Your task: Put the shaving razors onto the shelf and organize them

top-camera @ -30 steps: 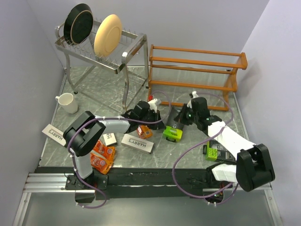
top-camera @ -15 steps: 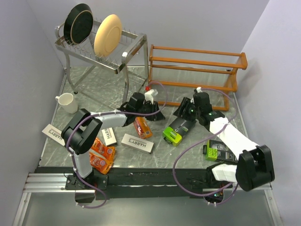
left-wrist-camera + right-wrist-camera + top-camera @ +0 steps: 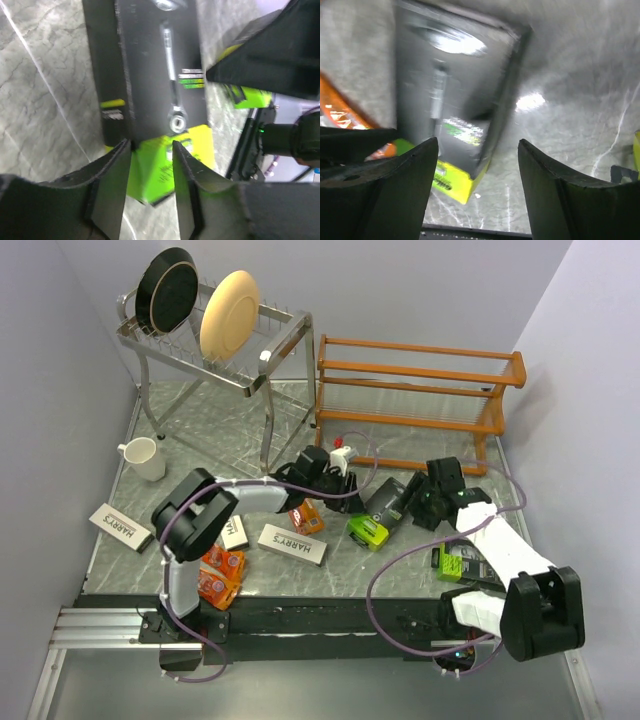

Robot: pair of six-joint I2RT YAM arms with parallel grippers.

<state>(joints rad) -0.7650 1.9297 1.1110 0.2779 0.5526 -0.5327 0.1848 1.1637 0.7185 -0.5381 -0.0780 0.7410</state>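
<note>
A black-and-lime-green razor pack (image 3: 378,514) lies flat on the marble table between my two grippers. My left gripper (image 3: 345,490) is at its far-left side, jaws apart, with the pack's lime end (image 3: 170,165) showing between the fingertips (image 3: 151,147) but not clamped. My right gripper (image 3: 413,502) stands open just right of the pack (image 3: 450,90), with part of the pack showing between its fingers (image 3: 477,145) but not clamped. A second black-and-lime pack (image 3: 460,562) lies by the right arm. Orange packs (image 3: 305,518) (image 3: 218,575) and white HARRY'S boxes (image 3: 293,543) (image 3: 120,525) lie on the table. The orange-brown shelf (image 3: 420,390) stands at the back right.
A silver metal rack (image 3: 131,335) with a black plate and a cream plate stands at the back left. A white mug (image 3: 143,458) sits on the left. Purple cables loop over both arms. Walls close in on the left and right.
Both grippers have opened. The right one drew back to the right from the black-and-lime pack. The left gripper moved right up to that pack.
</note>
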